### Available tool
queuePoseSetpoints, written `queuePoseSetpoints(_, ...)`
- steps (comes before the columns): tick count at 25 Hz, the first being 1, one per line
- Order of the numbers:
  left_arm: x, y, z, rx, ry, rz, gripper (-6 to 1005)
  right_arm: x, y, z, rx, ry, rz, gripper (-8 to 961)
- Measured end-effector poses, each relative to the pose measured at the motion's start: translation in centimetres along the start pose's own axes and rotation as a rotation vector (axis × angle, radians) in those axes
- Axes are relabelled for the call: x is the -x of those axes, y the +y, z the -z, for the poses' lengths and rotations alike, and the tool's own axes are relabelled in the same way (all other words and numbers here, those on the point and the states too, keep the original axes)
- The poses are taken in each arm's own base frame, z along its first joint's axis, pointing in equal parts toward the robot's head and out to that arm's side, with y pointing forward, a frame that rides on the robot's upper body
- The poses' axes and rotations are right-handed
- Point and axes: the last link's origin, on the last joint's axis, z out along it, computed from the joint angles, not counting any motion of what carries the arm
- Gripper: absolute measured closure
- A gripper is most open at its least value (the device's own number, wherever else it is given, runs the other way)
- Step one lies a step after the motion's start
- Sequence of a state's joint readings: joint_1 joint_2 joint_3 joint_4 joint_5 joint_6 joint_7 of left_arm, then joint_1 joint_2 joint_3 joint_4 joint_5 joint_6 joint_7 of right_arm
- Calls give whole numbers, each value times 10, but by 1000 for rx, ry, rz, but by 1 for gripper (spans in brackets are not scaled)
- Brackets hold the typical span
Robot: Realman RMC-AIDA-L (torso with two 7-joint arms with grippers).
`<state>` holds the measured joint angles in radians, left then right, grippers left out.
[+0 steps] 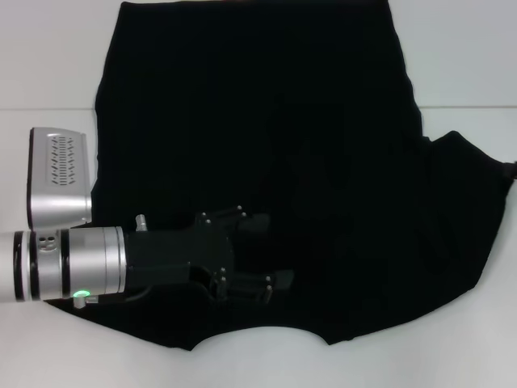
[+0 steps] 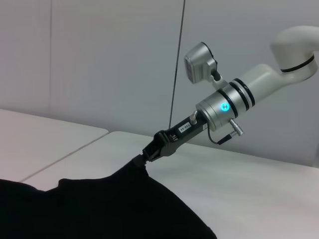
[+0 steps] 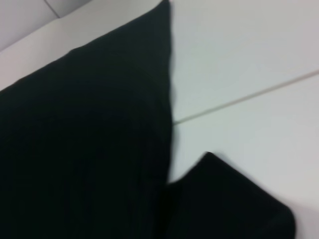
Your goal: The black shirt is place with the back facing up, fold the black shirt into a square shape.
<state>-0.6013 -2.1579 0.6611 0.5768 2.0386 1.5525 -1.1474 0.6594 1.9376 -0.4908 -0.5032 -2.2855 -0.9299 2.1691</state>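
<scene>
The black shirt (image 1: 266,121) lies spread over the white table, plain side up, with one sleeve (image 1: 464,186) reaching to the right. My left gripper (image 1: 271,250) comes in from the left and hovers open over the shirt's near part, its fingers spread apart. The left wrist view shows my right gripper (image 2: 145,155) shut on a raised corner of the shirt (image 2: 99,209) near the middle of that view. In the right wrist view only black fabric (image 3: 89,149), table and a bit of wall show.
The white table (image 1: 452,48) has a seam line running across it (image 3: 249,97). A bare strip of table lies along the near edge (image 1: 388,364). A pale wall (image 2: 99,59) stands behind the table.
</scene>
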Motion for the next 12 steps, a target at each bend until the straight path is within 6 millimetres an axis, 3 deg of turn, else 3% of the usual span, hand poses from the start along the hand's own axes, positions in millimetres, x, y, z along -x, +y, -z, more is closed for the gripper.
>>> queuePoseSetpoints(12, -1, -2, 1, -6, -4, 8, 50, 8, 75, -37, 143, 65, 185, 906)
